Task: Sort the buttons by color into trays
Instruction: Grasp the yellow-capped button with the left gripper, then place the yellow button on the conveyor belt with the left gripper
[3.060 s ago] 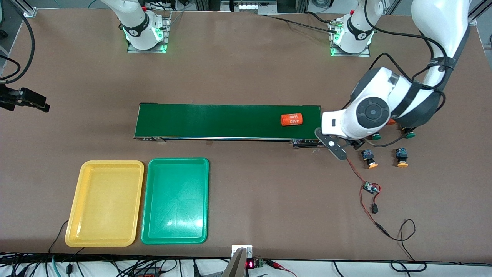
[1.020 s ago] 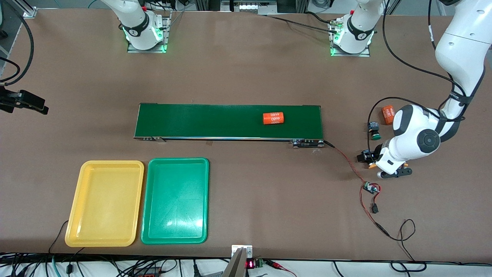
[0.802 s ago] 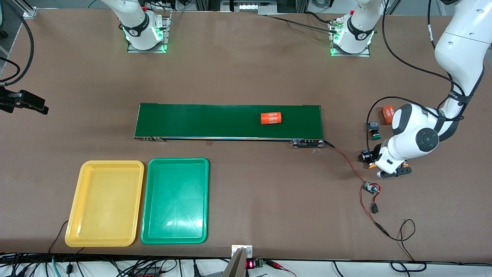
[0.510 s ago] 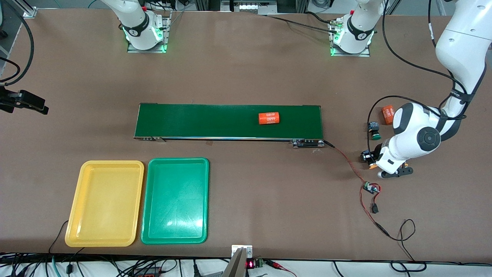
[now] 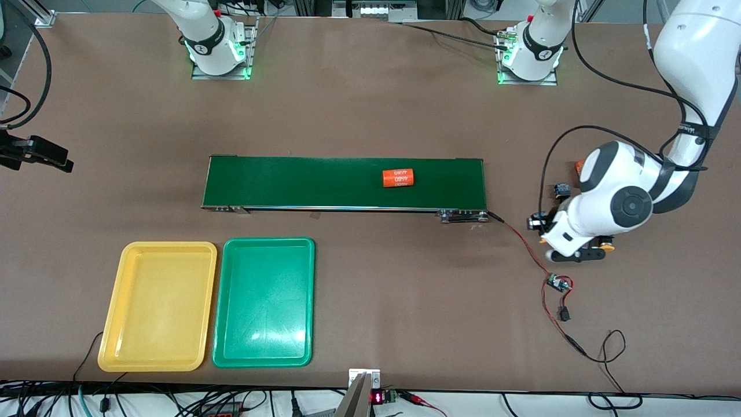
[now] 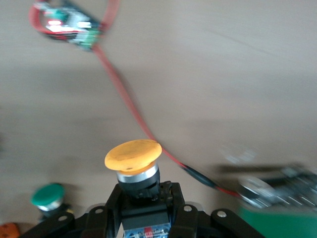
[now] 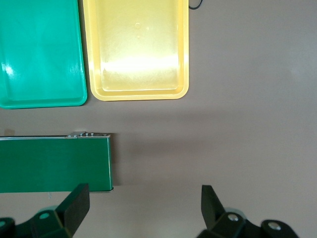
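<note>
Clock face is laid over the front view, with the table's middle as centre.

- Left gripper (image 6: 143, 198): at 3 o'clock, over bare table between the end of the conveyor belt (image 5: 341, 182) and the loose buttons. Its fingers are clamped on the black body of a yellow-capped button (image 6: 132, 155), with the cap sticking out clear of the fingertips.
- Right gripper (image 7: 143, 208): waits, jaws spread wide and holding nothing, over bare table off the belt's 9 o'clock end.
- Second yellow-capped button (image 5: 606, 247) and green-capped button (image 5: 561, 191): on the table at 3 o'clock, both partly hidden under the left wrist.
- Yellow tray (image 5: 156, 307) and green tray (image 5: 263, 301): at 8 o'clock, long sides just beside each other, close to the table edge nearest the front camera.
- Room: wide bare tabletop from the centre to 5 o'clock, and a bare strip between the trays and the belt.
- Red wire (image 5: 524, 243): runs from the belt's 3 o'clock end to a small circuit board (image 5: 558, 284), close below the left gripper.
- Orange cylinder (image 5: 398, 178): lies on the belt. It carries white printed digits that I cannot read with confidence.
</note>
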`<state>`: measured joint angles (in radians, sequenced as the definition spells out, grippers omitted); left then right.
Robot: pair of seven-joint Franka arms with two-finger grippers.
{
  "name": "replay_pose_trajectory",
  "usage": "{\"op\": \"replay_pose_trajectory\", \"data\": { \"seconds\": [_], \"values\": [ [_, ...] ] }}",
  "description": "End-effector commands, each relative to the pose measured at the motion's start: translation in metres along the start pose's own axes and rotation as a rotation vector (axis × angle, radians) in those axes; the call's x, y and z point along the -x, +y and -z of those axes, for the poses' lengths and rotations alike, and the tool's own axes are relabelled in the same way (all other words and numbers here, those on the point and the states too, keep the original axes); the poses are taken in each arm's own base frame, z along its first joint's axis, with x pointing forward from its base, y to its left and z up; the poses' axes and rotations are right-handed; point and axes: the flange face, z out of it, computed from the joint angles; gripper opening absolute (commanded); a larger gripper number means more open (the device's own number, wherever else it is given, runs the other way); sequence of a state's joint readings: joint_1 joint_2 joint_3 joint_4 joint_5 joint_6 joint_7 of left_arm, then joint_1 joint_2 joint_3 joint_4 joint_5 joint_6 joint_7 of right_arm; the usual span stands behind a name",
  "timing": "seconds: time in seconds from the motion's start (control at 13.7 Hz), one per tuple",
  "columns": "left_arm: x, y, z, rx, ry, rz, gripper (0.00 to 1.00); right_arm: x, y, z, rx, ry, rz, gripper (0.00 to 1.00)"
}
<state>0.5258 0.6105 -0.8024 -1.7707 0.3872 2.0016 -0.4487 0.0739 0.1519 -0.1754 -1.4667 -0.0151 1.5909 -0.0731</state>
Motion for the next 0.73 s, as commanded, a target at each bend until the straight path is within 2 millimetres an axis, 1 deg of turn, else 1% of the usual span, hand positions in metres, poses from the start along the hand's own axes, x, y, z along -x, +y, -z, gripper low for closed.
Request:
{"op": "replay_pose_trajectory", "data": {
  "seconds": [0.0, 0.07, 0.22, 0.36, 0.44, 0.58, 0.66],
  "values": [
    [0.033, 0.076, 0.024, 0.005, -0.007, -0.042, 0.29, 0.004, 0.000, 0.001, -0.013, 0.008, -0.014, 1.00],
    [0.044, 0.104, 0.019, 0.000, -0.016, -0.038, 0.28, 0.004, 0.000, 0.001, -0.013, 0.008, -0.014, 1.00],
    [0.064, 0.154, -0.002, -0.005, -0.051, -0.102, 0.28, 0.004, 0.000, 0.001, -0.013, 0.008, -0.014, 1.00],
    [0.082, 0.190, -0.018, -0.010, -0.071, -0.127, 0.28, 0.003, 0.000, 0.002, -0.014, 0.011, -0.014, 1.00],
    [0.088, 0.196, -0.023, -0.014, -0.074, -0.105, 0.28, 0.003, 0.000, 0.001, -0.014, 0.010, -0.014, 1.00],
    [0.098, 0.198, -0.043, 0.011, -0.064, -0.100, 0.28, 0.003, 0.000, 0.001, -0.014, 0.010, -0.014, 1.00],
    [0.107, 0.200, -0.058, 0.035, -0.053, -0.097, 0.29, 0.003, 0.000, 0.001, -0.014, 0.010, -0.014, 1.00]
  ]
}}
